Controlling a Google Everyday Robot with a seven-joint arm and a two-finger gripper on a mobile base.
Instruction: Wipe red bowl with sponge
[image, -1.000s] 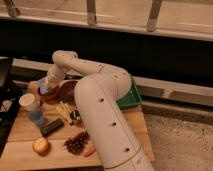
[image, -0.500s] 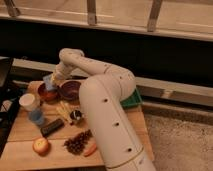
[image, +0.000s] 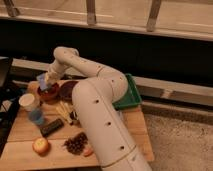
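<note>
1. Clock directions are read on the counter as seen from the near edge, with 12 o'clock toward the far dark wall.
2. The hand is at the counter's far left, at the end of a thick white arm that rises from the near side and bends over to the left.
3. The hand is closed on the sponge, a light-blue block at its tip, clear of the wood.
4. The red bowl sits directly under the hand. The sponge is at the bowl's 11 o'clock rim, touching it or just above it; which cannot be told.
5. A maroon bowl stands just beside the red bowl at its 3 o'clock.
6. A white cup is at the red bowl's 8 o'clock, and a blue translucent cup is at its 7 o'clock.
7. Toward 6 o'clock lie a dark block, a round orange fruit and a dark clustered item.
8. A green tray lies at the counter's right, partly hidden by the arm.
9. The counter is pale wood. Behind it run a dark wall and a metal railing, and speckled floor lies to the right.
</note>
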